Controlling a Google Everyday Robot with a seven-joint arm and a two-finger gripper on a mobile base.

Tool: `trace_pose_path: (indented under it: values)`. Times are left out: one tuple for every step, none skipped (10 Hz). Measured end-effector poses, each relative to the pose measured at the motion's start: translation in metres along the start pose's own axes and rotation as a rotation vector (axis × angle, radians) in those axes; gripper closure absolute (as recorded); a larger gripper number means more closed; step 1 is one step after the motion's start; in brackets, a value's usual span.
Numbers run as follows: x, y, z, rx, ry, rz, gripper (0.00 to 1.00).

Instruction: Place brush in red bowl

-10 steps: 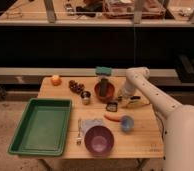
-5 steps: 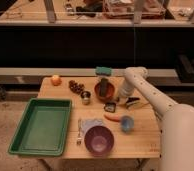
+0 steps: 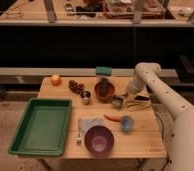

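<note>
While the brush [image 3: 104, 85] is just outside the red bowl [image 3: 103, 98], gripper [image 3: 118, 102] sits just right of it; grip state cannot tell.

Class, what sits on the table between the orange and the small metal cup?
In the camera view, a cluster of small dark round things lies between the orange and the metal cup. The gripper sits just right of the red bowl.

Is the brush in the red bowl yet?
Out. The brush is beside the red bowl, outside its rim, with the gripper right by it.
</note>
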Motion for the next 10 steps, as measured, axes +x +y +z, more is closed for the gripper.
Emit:
trace_pose_path:
  values:
    - [0.004, -0.005, -0.016, 0.027, 0.009, 0.006, 1.0]
    - [0.006, -0.01, -0.027, 0.047, 0.019, 0.006, 1.0]
    - [0.003, -0.02, -0.036, 0.074, 0.033, -0.002, 1.0]
    - [-0.003, -0.026, -0.038, 0.087, 0.044, -0.011, 1.0]
    - [-0.012, -0.033, -0.04, 0.099, 0.054, -0.022, 1.0]
    - [-0.027, -0.045, -0.041, 0.115, 0.067, -0.041, 1.0]
    - [-0.037, -0.053, -0.041, 0.126, 0.075, -0.054, 1.0]
    - [-0.051, -0.063, -0.041, 0.136, 0.078, -0.07, 1.0]
    - [-0.058, -0.07, -0.042, 0.144, 0.083, -0.085, 1.0]
    - [-0.063, -0.075, -0.043, 0.149, 0.089, -0.097, 1.0]
